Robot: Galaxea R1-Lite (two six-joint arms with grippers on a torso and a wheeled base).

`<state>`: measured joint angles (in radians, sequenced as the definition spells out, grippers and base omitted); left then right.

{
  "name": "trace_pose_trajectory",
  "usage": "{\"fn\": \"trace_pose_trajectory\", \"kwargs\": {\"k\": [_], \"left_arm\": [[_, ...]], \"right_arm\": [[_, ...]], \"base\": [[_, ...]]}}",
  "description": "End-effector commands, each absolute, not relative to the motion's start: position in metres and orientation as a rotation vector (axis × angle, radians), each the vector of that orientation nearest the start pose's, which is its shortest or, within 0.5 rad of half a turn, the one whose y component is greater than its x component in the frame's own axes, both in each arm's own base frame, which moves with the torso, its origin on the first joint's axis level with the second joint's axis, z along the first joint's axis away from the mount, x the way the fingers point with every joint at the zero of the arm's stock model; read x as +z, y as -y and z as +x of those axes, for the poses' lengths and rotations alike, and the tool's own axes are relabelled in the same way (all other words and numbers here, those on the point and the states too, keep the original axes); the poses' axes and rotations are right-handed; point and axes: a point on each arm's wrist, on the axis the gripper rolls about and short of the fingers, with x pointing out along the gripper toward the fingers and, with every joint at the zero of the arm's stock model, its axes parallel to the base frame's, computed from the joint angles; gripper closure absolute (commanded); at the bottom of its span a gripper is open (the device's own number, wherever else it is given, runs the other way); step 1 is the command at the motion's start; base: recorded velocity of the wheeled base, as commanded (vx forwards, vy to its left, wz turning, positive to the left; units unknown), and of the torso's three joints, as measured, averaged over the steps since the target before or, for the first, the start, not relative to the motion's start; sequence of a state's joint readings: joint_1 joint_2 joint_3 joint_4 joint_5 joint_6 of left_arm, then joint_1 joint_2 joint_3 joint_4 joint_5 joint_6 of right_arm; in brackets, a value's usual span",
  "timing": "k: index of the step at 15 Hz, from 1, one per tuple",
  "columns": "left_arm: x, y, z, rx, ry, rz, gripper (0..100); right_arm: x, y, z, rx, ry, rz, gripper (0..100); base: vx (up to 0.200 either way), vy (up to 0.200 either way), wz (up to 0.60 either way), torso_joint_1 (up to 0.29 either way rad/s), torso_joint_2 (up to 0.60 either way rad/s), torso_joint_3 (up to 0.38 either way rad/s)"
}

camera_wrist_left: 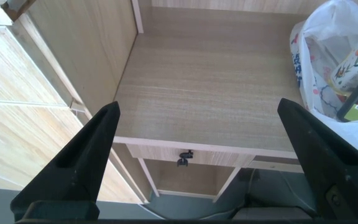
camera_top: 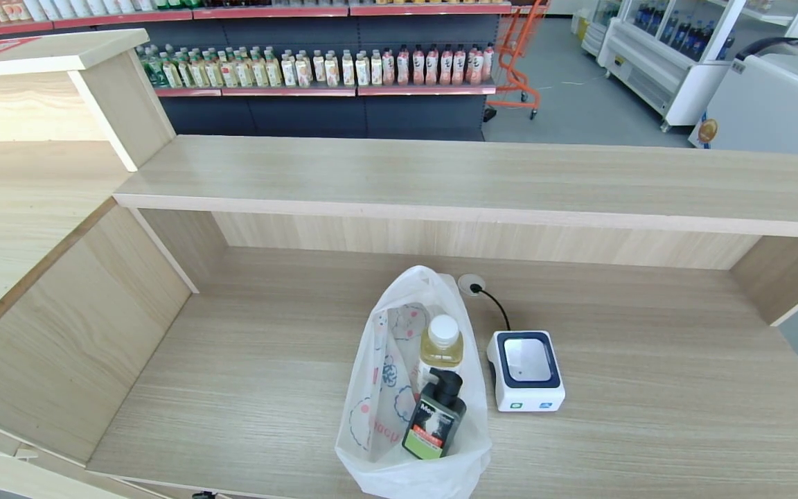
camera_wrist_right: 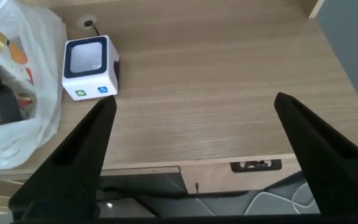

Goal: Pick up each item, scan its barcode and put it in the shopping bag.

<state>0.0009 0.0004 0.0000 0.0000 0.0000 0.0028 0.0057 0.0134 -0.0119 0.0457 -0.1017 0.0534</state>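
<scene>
One crinkly, translucent shopping bag [camera_top: 363, 416]

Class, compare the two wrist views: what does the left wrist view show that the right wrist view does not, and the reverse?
Left wrist view alone: the counter's left-hand side panel and the open left gripper. Right wrist view alone: the barcode scanner, its cable hole and the open right gripper. Both: the countertop and the shopping bag.

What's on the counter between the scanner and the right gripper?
Nothing. In the right wrist view, bare counter runs from the scanner to the open right gripper.
</scene>
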Motion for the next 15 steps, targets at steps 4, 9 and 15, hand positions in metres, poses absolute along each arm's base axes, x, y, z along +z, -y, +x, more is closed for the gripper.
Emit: {"fn": "trace_pose_trajectory", "kwargs": {"k": [4,9,15], "left_arm": [[0.0755,0.0,-0.0228,0.002,0.0,0.003,0],[0.0755,0.0,-0.0228,0.002,0.0,0.003,0],[0.0755,0.0,-0.0227,0.002,-0.002,0.005,0]], "right_arm": [[0.0726,0.0024,-0.0238,-0.098,-0.043,0.054,100],[0.0726,0.0024,-0.0238,-0.1,-0.042,0.085,100],[0.0726,0.0024,-0.0238,-0.1,-0.042,0.083,100]], "base": [[0.0,0.0,0.0,0.0,0.0,0.0],[0.0,0.0,0.0,0.0,0.0,0.0],[0.0,0.0,0.0,0.0,0.0,0.0]]}}
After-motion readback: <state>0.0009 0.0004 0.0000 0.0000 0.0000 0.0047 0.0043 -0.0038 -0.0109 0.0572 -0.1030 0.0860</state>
